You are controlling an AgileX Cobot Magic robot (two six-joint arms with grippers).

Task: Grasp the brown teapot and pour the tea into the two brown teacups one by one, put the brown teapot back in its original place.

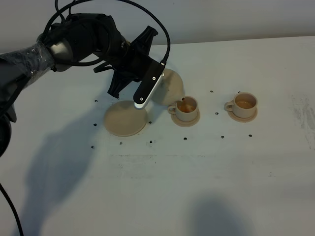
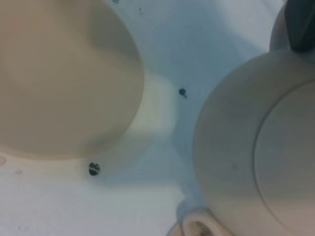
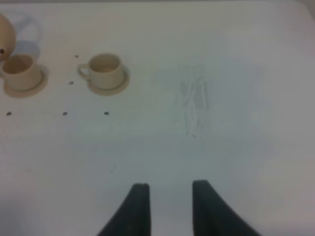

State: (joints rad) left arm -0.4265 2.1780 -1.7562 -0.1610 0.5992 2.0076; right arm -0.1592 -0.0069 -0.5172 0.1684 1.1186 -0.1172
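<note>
My left gripper (image 1: 157, 73) is shut on the brown teapot (image 1: 171, 84) and holds it tilted above the table, spout down over the left teacup (image 1: 186, 109). The right teacup (image 1: 243, 104) stands on its saucer and shows brownish tea inside. The large round saucer plate (image 1: 125, 119) lies bare to the left of the cups. In the left wrist view the teapot body (image 2: 231, 147) fills the right side, the plate (image 2: 64, 78) the left, and a dark finger (image 2: 301, 22) shows at the corner. My right gripper (image 3: 167, 204) is open and empty, far from both cups (image 3: 106, 69) (image 3: 19, 73).
Small dark marker dots (image 1: 217, 113) are scattered on the white table (image 1: 197, 177) around the cups and plate. A scuffed patch (image 3: 194, 101) marks the table ahead of the right gripper. The left arm's cable (image 1: 162, 29) loops above the teapot.
</note>
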